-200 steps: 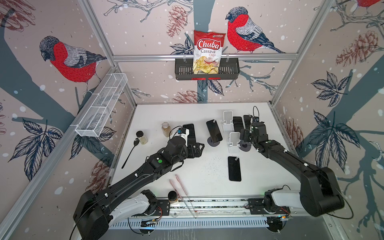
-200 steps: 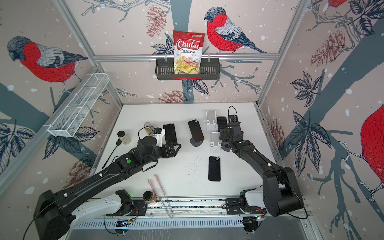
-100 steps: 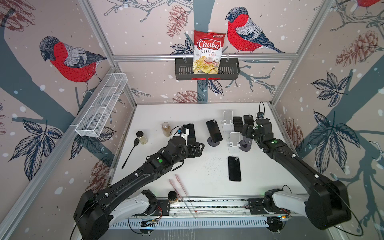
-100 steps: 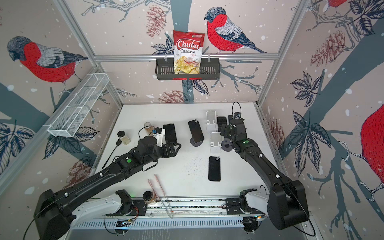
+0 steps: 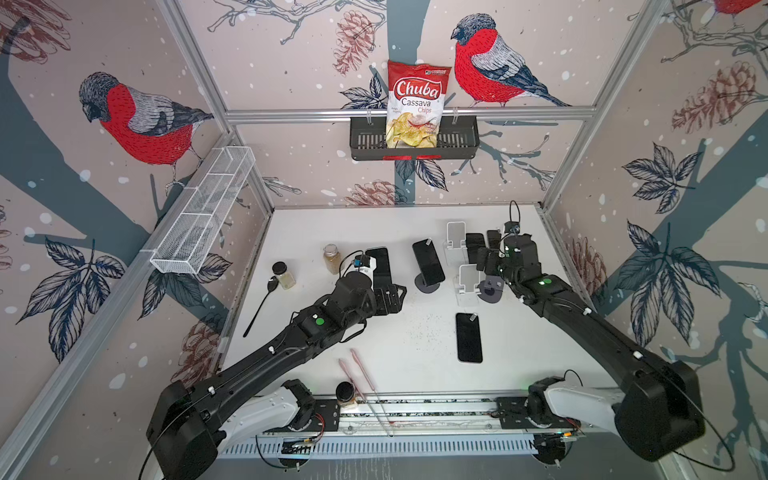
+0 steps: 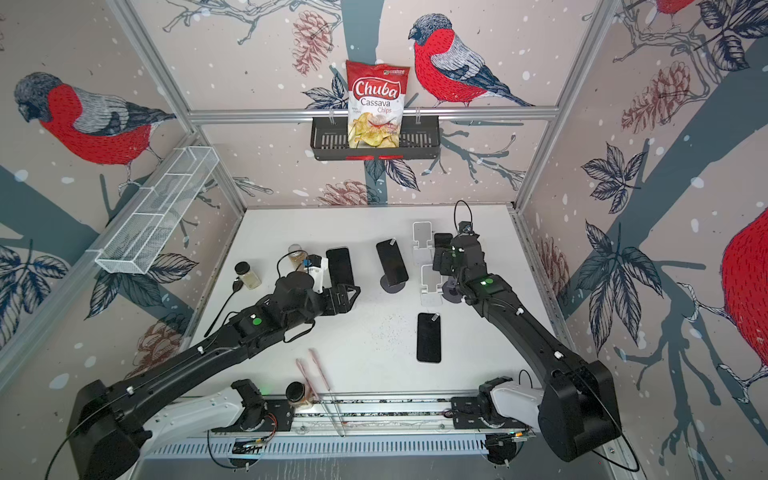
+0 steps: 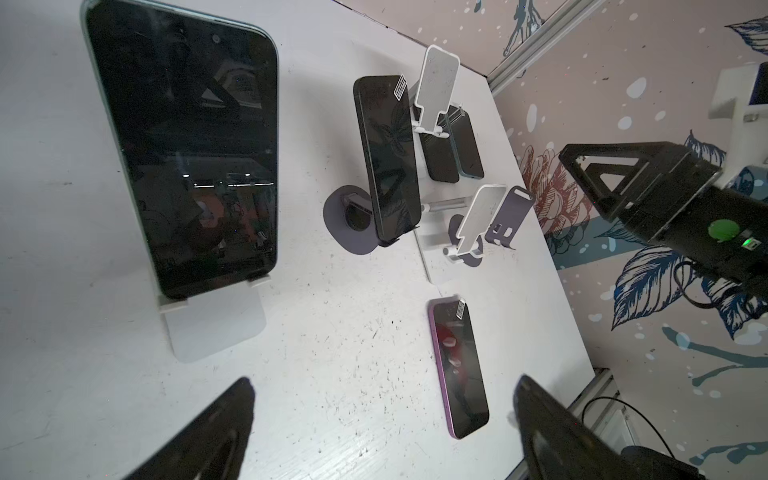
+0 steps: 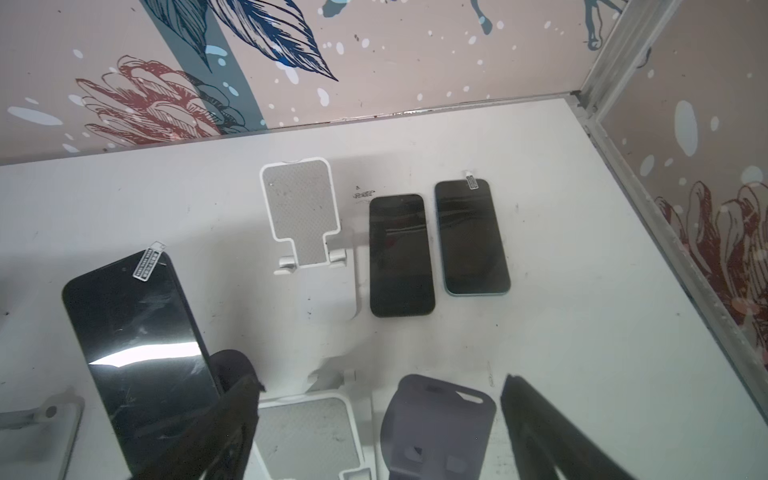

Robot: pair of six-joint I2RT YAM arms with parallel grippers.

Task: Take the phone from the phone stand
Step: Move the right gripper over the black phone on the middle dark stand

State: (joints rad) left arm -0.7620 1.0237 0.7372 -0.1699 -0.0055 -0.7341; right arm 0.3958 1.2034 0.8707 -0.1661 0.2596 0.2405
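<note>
Two dark phones stand on stands. One phone leans on a white stand, just behind my left gripper, which is open and empty. The other phone rests on a dark round stand in the middle. My right gripper hangs open and empty over an empty white stand and an empty dark stand.
A purple-edged phone lies flat in front. Two phones lie flat by another empty white stand at the back right. On the left are two jars and a spoon. Pink sticks lie near the front rail.
The right arm has risen a little and its gripper has edged toward the back. The left arm has not moved.
</note>
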